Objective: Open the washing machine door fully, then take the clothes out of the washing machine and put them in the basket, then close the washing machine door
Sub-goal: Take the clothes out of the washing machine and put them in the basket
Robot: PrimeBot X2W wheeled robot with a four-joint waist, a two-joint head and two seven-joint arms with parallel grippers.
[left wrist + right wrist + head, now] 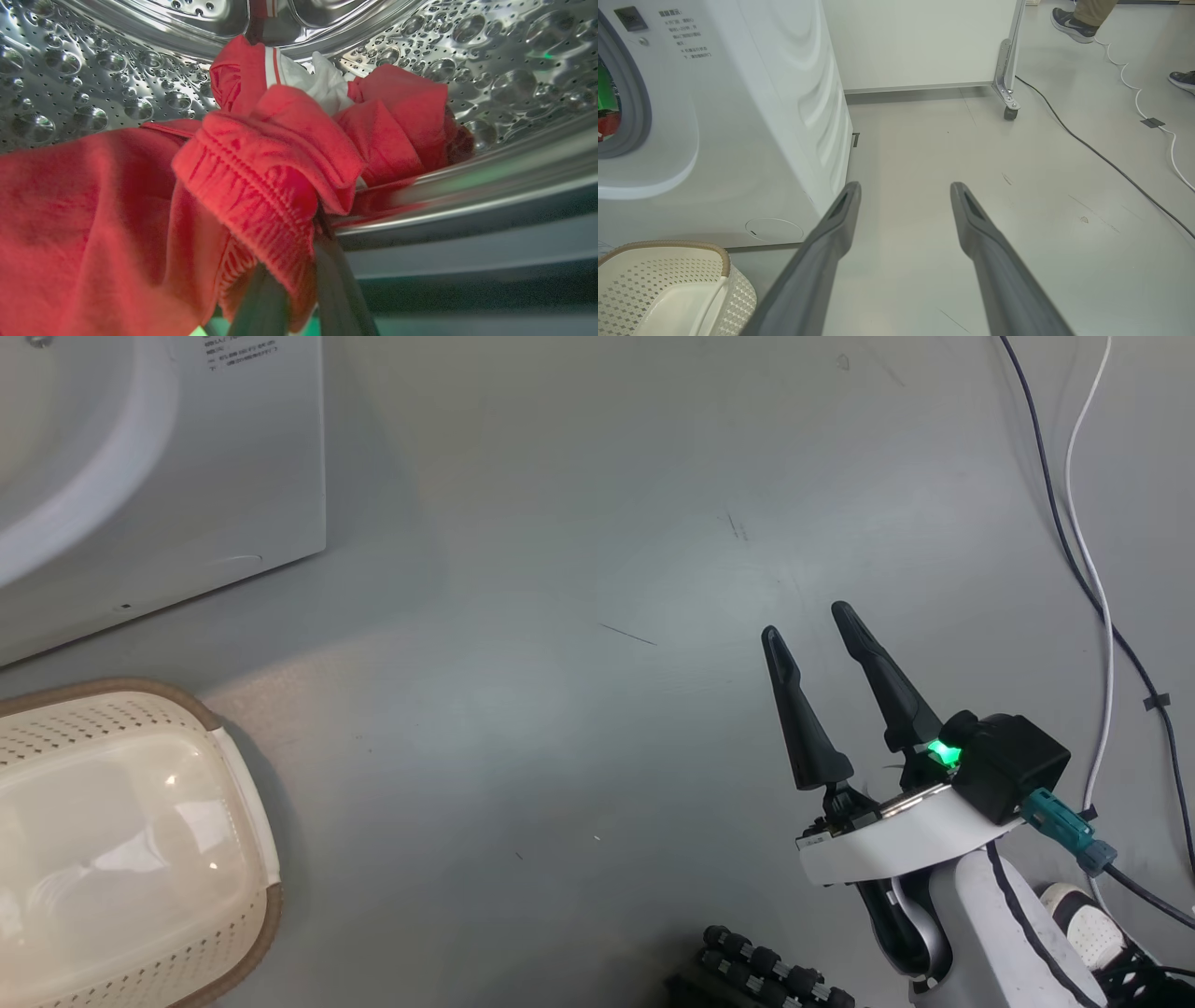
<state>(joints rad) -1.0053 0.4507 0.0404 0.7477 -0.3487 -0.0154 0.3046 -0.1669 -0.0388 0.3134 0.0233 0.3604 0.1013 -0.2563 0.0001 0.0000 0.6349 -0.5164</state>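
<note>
Grey, smooth floor (pixel 560 728) stretches out beside the washing machine (pixel 233 476), with a dark cable (pixel 1050 495) and a white cable (pixel 1106 616) trailing along its right side. The basket (pixel 112 695) stands on the floor just in front of the machine's lower corner, its pale bottom showing.

Inside the dimpled steel drum (pixel 93 93), the left tool (pixel 299 280) has its two fingers drawn close together, clenched on a ribbed hem of the clothes (pixel 261 158); the fingertips are buried in the cloth. The clothes lie bunched low in the drum, against the rim of its mouth: red folds with a bit of white and a red stripe at the top. One broad red fold spreads across the left of the left wrist view, close to the camera.

The right tool (pixel 808 622) hangs over bare floor to the right of the machine and well apart from the basket. Its fingers are spread wide, released, with nothing between them and touching nothing. In the right wrist view a sliver of red shows through the grey ring (pixel 637 102) of the drum mouth, and a person's shoe (pixel 1073 25) stands near the white cable.
</note>
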